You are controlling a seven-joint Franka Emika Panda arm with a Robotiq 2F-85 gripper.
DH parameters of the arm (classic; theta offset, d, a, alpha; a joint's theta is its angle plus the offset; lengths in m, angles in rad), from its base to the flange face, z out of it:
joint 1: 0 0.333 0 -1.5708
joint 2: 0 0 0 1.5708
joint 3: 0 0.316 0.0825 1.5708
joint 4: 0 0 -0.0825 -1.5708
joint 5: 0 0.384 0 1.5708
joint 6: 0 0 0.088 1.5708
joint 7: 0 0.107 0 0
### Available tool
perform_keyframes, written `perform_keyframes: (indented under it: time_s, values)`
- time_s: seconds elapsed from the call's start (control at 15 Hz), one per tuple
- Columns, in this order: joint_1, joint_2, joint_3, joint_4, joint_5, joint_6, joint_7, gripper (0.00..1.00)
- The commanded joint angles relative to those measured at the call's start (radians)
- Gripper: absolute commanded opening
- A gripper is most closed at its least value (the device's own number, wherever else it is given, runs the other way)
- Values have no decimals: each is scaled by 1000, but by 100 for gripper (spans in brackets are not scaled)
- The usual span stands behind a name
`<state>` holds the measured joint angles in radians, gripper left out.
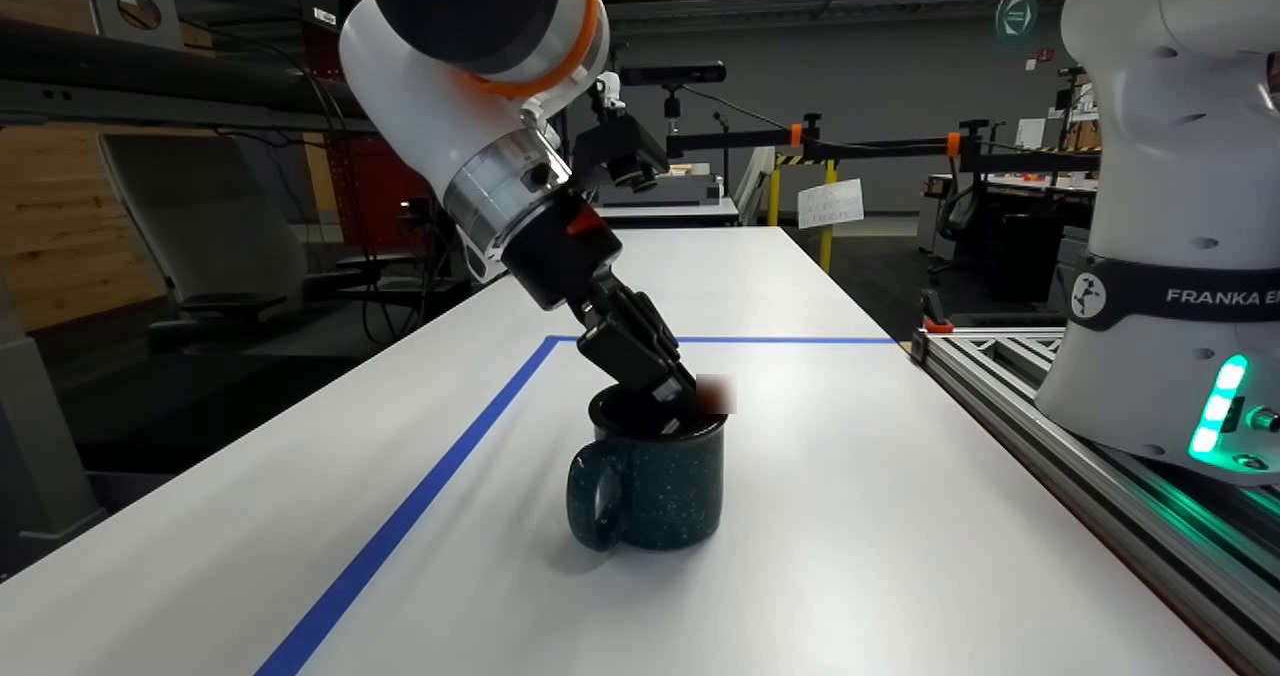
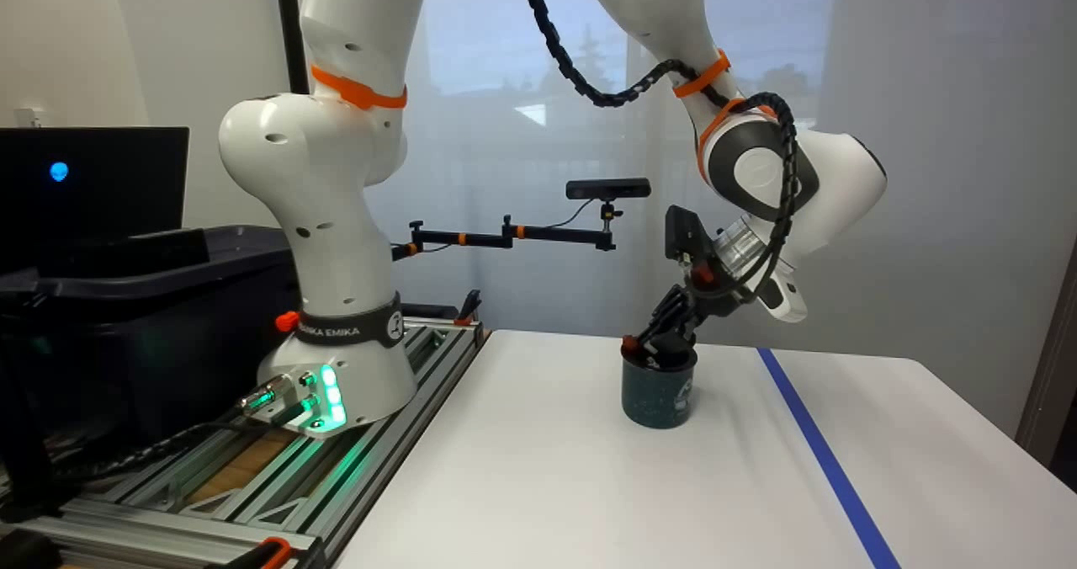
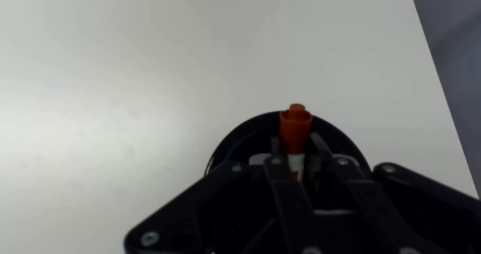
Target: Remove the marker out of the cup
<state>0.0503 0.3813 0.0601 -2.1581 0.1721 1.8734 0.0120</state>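
The dark blue-green speckled mug (image 1: 672, 501) stands upright on the white table, its handle towards the camera in an exterior view; it also shows in an exterior view (image 2: 653, 405). The marker's orange-red end (image 3: 295, 135) and white body stand in the mug in the wrist view; the end shows at the rim in an exterior view (image 2: 629, 344) and as a blurred reddish spot in an exterior view (image 1: 714, 394). My gripper (image 3: 296, 144) comes in tilted, its tips inside the mug's mouth, drawn together closely on both sides of the marker. The marker's lower part is hidden.
The white table (image 1: 850, 516) carries a blue tape line (image 1: 420, 516), which also shows in an exterior view (image 2: 824, 459). The robot's metal base rail (image 2: 404, 434) runs along the table's edge. A camera on a jointed arm (image 2: 607, 188) stands behind.
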Motion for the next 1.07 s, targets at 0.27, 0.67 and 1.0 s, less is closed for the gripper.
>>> perform_keyframes:
  time_s: [0.27,0.67,1.0]
  values:
    - [-5,-117,-3,22,48,-158,60,5]
    - [21,-329,-21,-93,-18,-65,264,5]
    - [9,-411,-18,-235,-143,156,412,5]
